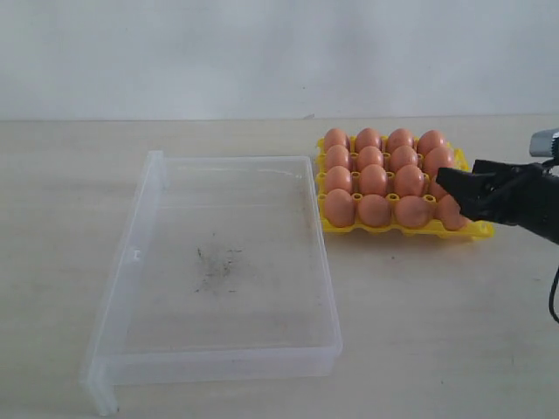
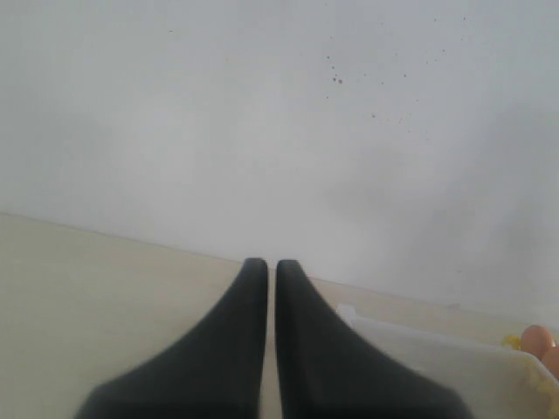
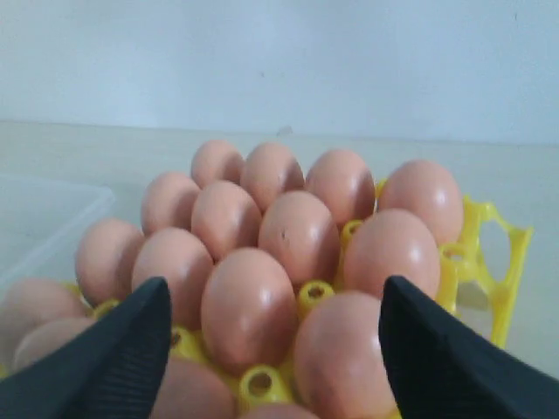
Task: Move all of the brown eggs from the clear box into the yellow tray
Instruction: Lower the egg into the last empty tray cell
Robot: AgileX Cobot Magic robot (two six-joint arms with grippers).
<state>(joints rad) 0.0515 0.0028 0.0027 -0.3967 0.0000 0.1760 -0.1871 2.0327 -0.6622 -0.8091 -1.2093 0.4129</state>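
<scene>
Box (image 1: 231,360) holds no eggs, only dark specks on its floor. All eggs (image 1: 374,179) sit in the tray (image 1: 384,229), one per cup, blunt end down so the pegs keep them from rolling. Every cup looks filled, though the right arm covers part of the right column. The tray sits just beside the box's far right corner, which keeps the carry short.

Right gripper (image 1: 458,179) is at the tray's near right corner with jaws spread wide and nothing pinched. In the right wrist view the two fingers (image 3: 113,349) straddle the nearest eggs with clear gaps, none touching as far as I can tell. It's low and close, so this is probably the moment before gripping an egg. Task doesn't look done yet.

Left gripper (image 2: 272,266) has its fingers pressed together on nothing. It's parked over bare table (image 1: 419,332) off the box's side, well apart from the eggs and out of the exterior view.
</scene>
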